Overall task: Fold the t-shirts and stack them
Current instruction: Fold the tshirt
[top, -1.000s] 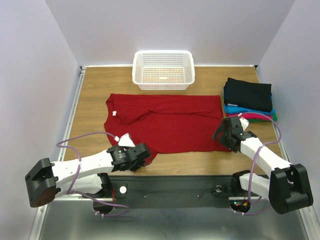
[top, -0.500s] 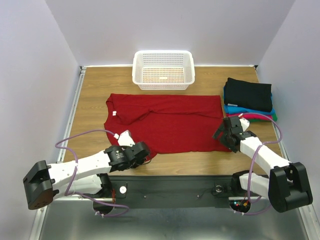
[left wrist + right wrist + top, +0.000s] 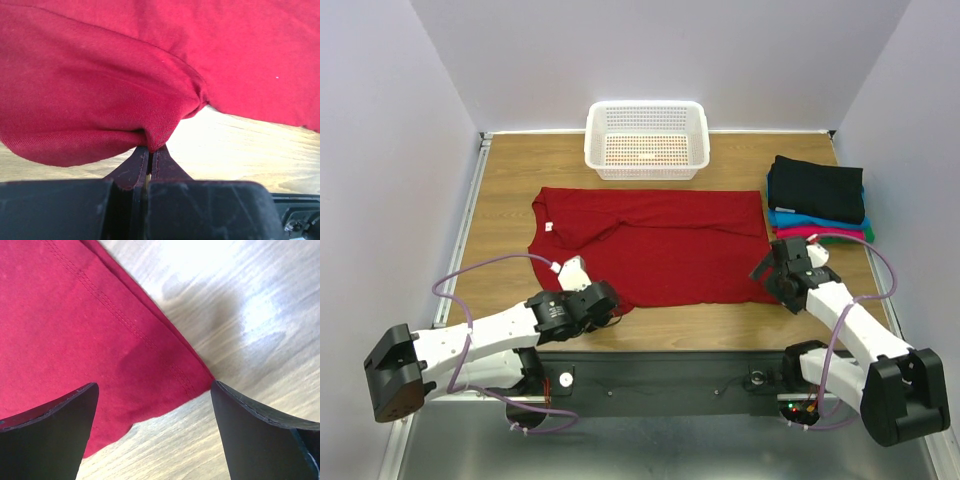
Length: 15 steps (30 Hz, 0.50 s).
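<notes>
Your left end effector [image 3: 610,308] sits at the near left corner of the dark red t-shirt [image 3: 660,245]. Its fingers are pressed together on a bunched fold of the hem. The left wrist view shows this pinch close up [image 3: 149,150], with cloth puckered around the tips. Over the last second this arm has only settled a little toward the near left. The grip has held and the corner has hardly moved.

The shirt itself lies spread flat across the middle of the tabletop [image 3: 510,180], neck to the left. Its outline is almost the same as a second ago, so no fold has begun. Behind it, at the far edge, stands a white basket [image 3: 647,140], apart from the shirt.

Your right end effector [image 3: 770,270] has drawn back slightly toward the near right. It now hovers at the shirt's near right hem corner. In the right wrist view its fingers are spread wide [image 3: 154,385], with the stitched corner lying between them and nothing gripped.

At the far right, the stack of folded t-shirts [image 3: 817,190] rests undisturbed, with black on top and blue, magenta and green edges showing beneath.

My reading is that one corner is secured and the other is not yet held. The right side probably has to close on its corner before you can lift both and fold the near edge over.
</notes>
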### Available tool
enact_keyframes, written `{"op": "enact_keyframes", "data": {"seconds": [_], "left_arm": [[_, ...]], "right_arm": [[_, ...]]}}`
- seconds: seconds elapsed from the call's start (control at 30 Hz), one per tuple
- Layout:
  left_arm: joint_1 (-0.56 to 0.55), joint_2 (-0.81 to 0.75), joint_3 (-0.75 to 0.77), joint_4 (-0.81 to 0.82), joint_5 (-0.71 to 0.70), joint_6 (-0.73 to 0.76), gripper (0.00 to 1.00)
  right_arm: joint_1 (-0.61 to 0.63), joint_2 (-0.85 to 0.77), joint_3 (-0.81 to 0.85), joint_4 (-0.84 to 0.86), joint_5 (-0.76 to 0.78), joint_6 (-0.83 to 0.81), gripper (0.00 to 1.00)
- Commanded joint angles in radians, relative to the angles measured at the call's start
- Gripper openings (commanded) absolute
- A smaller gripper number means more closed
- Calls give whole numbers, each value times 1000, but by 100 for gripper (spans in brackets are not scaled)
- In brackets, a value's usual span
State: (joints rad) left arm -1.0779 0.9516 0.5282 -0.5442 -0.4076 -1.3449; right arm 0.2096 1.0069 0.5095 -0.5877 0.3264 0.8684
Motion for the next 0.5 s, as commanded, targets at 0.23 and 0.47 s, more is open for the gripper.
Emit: {"op": "enact_keyframes", "data": {"seconds": [0.23,0.47], "left_arm": [[13,-40,-28,36,-51,55,0],[21,-37,-22,39,-54,53,0]], "right_arm": [[-7,56,-19,-28,49,72,95],[-7,78,-31,31,25,77,81]]}}
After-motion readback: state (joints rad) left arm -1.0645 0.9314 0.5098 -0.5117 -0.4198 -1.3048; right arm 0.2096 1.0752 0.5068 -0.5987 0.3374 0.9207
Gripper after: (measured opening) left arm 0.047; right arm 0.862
